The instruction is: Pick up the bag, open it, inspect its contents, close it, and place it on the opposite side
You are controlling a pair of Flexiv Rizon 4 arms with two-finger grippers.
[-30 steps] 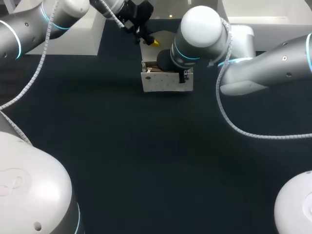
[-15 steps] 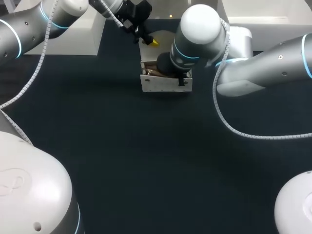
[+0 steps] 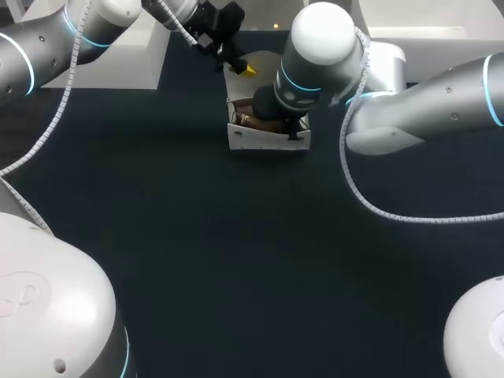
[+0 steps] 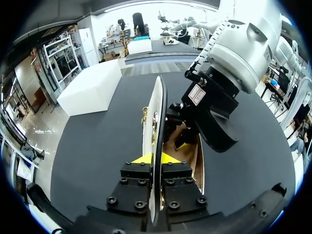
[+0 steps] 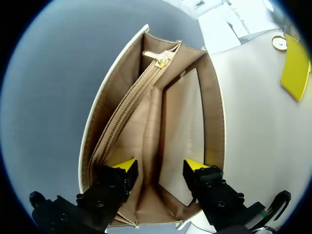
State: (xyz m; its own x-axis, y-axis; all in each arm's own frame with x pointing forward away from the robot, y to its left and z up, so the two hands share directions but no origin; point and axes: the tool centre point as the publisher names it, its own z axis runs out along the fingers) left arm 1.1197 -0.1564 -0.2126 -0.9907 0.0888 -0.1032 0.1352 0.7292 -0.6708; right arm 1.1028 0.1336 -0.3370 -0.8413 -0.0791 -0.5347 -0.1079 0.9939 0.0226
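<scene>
The white bag [image 3: 266, 138] stands upright on the dark table [image 3: 236, 260], its mouth wide and its tan lining [image 5: 146, 112] showing. A zipped inner pocket [image 5: 130, 108] runs down the middle; I see no loose item inside. My left gripper [image 3: 246, 68] is shut on the raised flap [image 4: 157, 109], which stands edge-on between its yellow tips [image 4: 157, 158]. My right gripper [image 5: 158, 168] is open, with both fingers down inside the bag's mouth. In the head view the right wrist [image 3: 287, 98] covers those fingers. The flap's inner face [image 5: 253, 112] carries a gold clasp [image 5: 279, 43].
A white block [image 3: 118, 67] borders the table at the back left, and another white surface [image 3: 425, 35] lies at the back right. A cable [image 3: 370, 197] loops from my right arm over the table. Dark bare tabletop stretches in front of the bag.
My right gripper's fingers have spread apart inside the bag, widening its mouth. The bag has stayed in about the same place. The left gripper has kept hold of the flap.
</scene>
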